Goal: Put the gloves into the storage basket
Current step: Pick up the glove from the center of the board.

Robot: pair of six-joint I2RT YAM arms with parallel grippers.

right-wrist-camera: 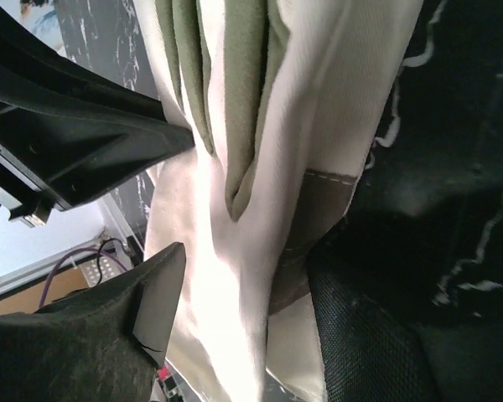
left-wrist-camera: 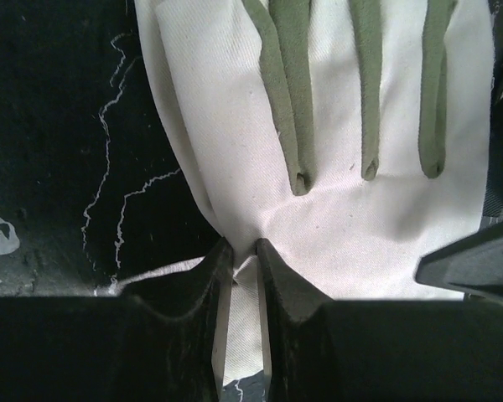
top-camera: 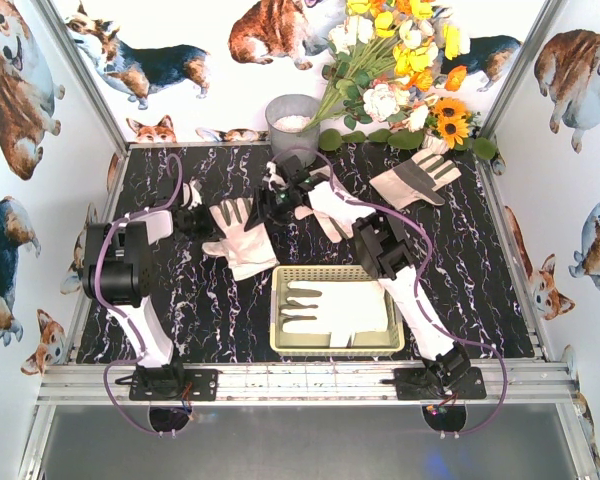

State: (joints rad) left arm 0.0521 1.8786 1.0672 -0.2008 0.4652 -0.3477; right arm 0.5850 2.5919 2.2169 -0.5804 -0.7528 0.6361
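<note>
The pale yellow storage basket (top-camera: 336, 271) sits at the front centre with one white glove (top-camera: 330, 310) lying in it. Three more gloves lie on the black marbled table: left of centre (top-camera: 238, 242), centre (top-camera: 332, 212) and back right (top-camera: 416, 178). My left gripper (top-camera: 198, 218) (left-wrist-camera: 243, 251) is shut on a pinched fold at the edge of the left-of-centre glove (left-wrist-camera: 352, 226), whose olive fingers point away. My right gripper (top-camera: 280, 195) (right-wrist-camera: 247, 276) reaches across the centre glove. Its jaws stand wide, closing on a bunched, folded glove (right-wrist-camera: 235, 251) that fills the gap between them.
A grey bucket (top-camera: 292, 120) and a bunch of artificial flowers (top-camera: 400, 70) stand at the back. Corgi-printed walls close in three sides. Purple cables (top-camera: 105, 260) loop beside the arms. A black part of the right arm (left-wrist-camera: 474, 264) shows at the edge of the left wrist view.
</note>
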